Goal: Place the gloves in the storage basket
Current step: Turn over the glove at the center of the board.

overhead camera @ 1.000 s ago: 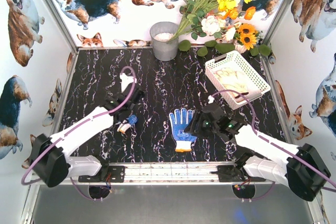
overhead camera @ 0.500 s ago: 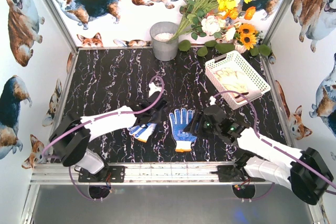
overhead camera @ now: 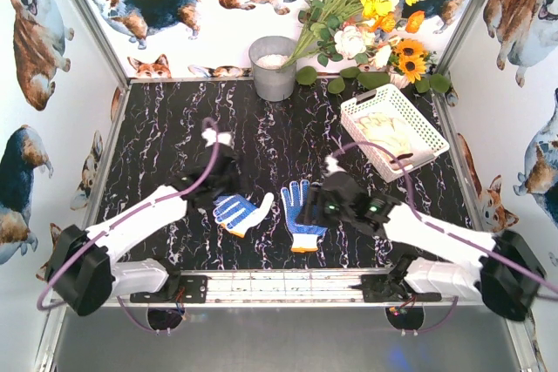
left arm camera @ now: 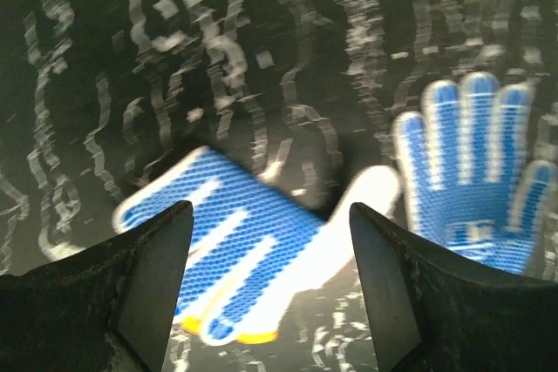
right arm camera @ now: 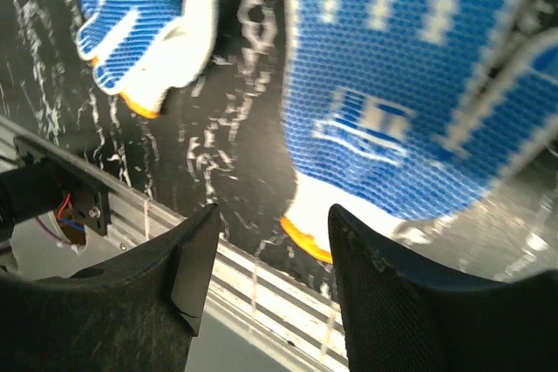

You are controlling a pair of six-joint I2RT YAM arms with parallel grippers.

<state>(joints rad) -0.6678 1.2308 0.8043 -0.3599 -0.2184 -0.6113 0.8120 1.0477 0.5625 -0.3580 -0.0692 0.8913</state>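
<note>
Storage basket (overhead camera: 424,118), far right corner of the counter: I counted cream gloves (overhead camera: 388,134) inside. Outstanding, by my judgement: two blue dotted ones, left glove (overhead camera: 241,213) and right glove (overhead camera: 302,206), flat by the near edge, mid-counter. Left tool (left arm camera: 268,211) hung over the left glove, jaws apart, empty. Right tool (right arm camera: 272,211) sat low over the right glove, likewise.

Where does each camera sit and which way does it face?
Top external: above and behind, looking down on the black marbled table; both arms show.
Left wrist: on the left arm, looking down between its dark fingers at the sideways blue-dotted glove.
Right wrist: on the right arm, down past its fingers at the spread blue-dotted glove.
Shared: both wrist views show both gloves.
</note>
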